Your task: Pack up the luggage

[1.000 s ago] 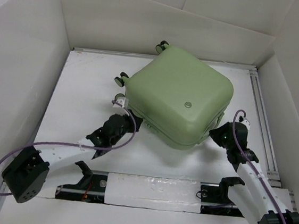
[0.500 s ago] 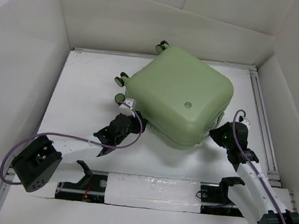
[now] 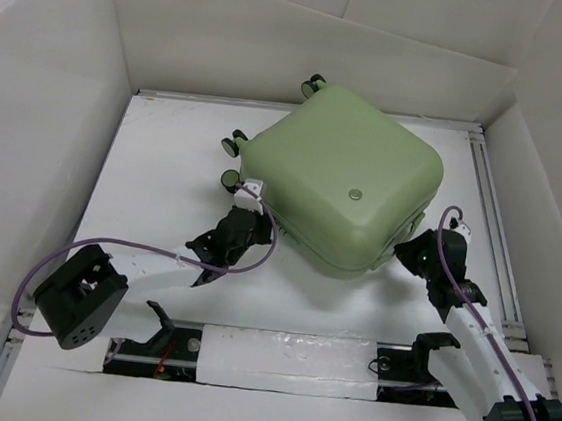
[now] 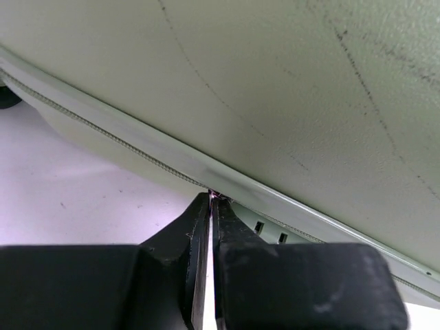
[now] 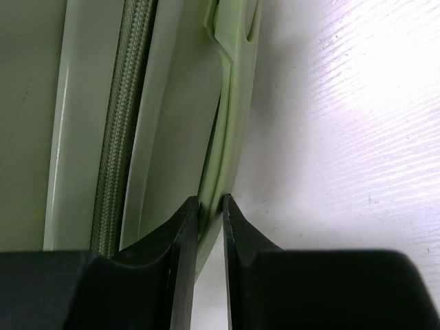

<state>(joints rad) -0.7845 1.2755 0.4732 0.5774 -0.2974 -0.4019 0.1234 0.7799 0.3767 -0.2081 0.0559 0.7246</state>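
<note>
I see my left gripper (image 4: 210,201) pinched shut at the zipper seam (image 4: 103,130) of the luggage (image 3: 339,181), while my right gripper (image 5: 210,205) clamps its green carry handle.

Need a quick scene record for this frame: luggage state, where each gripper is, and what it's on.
luggage: pale green, lid down, lying flat on the table
wheels: at its far-left side
left gripper: shut, tips at the seam on the near-left edge; cannot tell if anything is pinched
right gripper: shut on the green carry handle of the luggage at its near-right corner
zip: teeth meshed where the right wrist view shows it
</note>
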